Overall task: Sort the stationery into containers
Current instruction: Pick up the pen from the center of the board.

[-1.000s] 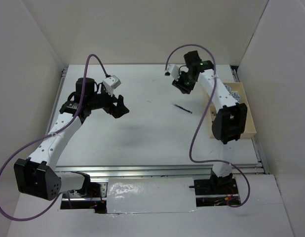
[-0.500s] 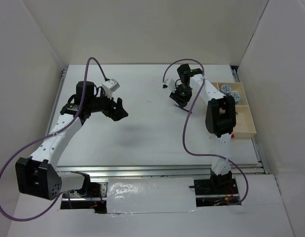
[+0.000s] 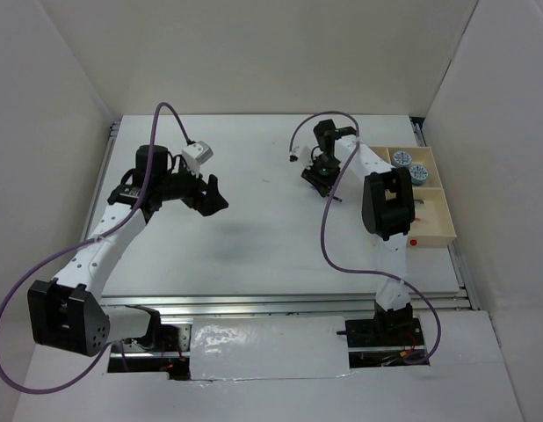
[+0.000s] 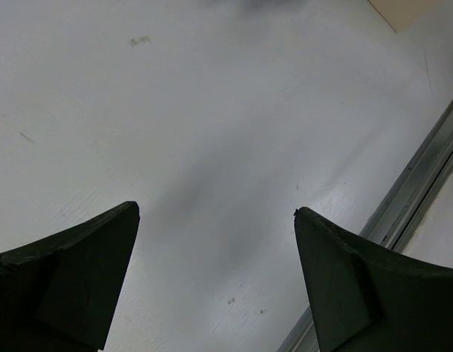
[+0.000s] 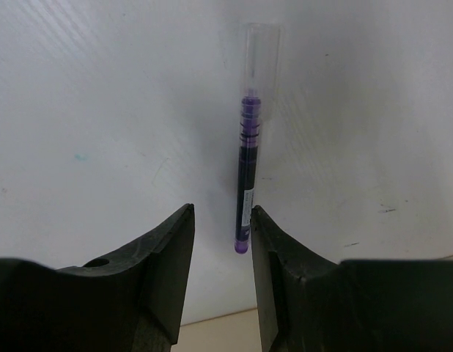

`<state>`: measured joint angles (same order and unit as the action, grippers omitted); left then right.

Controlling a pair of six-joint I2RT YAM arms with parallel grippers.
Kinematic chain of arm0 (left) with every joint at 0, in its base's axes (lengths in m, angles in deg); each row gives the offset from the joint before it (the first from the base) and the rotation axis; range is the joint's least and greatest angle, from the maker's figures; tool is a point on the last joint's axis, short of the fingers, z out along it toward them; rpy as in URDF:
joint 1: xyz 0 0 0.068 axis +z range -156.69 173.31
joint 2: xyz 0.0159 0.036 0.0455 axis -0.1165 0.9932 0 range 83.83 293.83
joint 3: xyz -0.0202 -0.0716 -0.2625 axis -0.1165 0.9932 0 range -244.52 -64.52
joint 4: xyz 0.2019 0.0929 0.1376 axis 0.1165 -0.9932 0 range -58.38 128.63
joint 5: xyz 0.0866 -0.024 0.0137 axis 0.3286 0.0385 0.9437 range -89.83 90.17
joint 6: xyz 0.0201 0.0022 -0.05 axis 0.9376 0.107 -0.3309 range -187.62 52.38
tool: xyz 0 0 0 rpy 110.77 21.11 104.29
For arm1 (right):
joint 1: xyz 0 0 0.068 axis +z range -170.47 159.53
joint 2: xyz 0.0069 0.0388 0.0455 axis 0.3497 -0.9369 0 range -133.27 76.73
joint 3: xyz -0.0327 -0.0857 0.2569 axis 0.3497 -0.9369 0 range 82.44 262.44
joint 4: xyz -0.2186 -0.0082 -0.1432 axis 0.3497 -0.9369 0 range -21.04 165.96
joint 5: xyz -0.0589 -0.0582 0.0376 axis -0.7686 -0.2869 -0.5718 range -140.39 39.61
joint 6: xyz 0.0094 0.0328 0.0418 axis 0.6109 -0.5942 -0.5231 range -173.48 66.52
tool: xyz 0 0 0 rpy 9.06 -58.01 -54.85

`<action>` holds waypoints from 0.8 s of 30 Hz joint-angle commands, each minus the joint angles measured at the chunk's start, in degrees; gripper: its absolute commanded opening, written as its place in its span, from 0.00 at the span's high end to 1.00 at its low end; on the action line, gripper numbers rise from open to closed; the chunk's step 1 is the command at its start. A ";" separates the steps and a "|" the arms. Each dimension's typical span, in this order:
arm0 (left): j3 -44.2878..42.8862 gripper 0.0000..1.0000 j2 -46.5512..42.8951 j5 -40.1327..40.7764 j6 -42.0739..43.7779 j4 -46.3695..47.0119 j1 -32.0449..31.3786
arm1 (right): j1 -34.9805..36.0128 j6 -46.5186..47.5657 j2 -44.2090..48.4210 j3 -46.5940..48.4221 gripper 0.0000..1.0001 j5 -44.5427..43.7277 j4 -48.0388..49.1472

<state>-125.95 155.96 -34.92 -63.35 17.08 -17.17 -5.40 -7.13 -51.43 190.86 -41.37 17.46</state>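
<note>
Top external, left to right: what have you got?

I've got the left gripper hanging over the table, about 9 o'clock from its centre. On my left wrist view its fingers stand wide apart, with nothing but bare white surface between them.

And moving across?

My right gripper is down at roughly 1 o'clock, well apart from the left one. Right wrist view now: the jaws are drawn in to a narrow slot. The pen lies flat on the table, running from 6 towards 12 o'clock. Its purple end sits just inside the slot, and its clear cap is at the far end. The slot is wider than the barrel, so I'm not calling it clamped. Whether the finger on the right of that view touches the pen, I can't tell.

And the tray?

The tray sits at 3 o'clock by the table's right edge, partly behind my right arm. Two blue-and-white rolls lie at its 12 o'clock end. I can't tell whether they share one compartment.
</note>
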 commanded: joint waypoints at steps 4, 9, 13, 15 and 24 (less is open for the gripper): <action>1.05 0.01 -1.04 -1.03 -0.14 2.12 0.64 | -1.09 0.67 -1.66 1.35 0.57 -0.93 2.51; 1.05 0.01 -0.77 -1.56 -0.58 2.47 1.25 | -1.27 1.20 -2.53 1.87 0.57 -0.58 2.25; 0.70 0.01 -0.25 -2.79 -1.02 2.29 1.95 | -1.62 1.73 -3.94 4.34 0.57 0.99 0.24; 0.52 0.01 -0.16 -3.14 -1.37 2.29 2.48 | -1.54 2.60 -4.82 5.74 0.57 1.62 -0.73; -2.29 0.01 1.42 -3.49 -0.41 1.07 3.98 | -0.04 4.10 -6.84 8.56 0.70 0.92 -4.69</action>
<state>-125.29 156.34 -36.30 -63.52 17.17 -13.80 -6.23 -3.94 -56.98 196.94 -40.67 15.45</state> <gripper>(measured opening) 0.993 0.319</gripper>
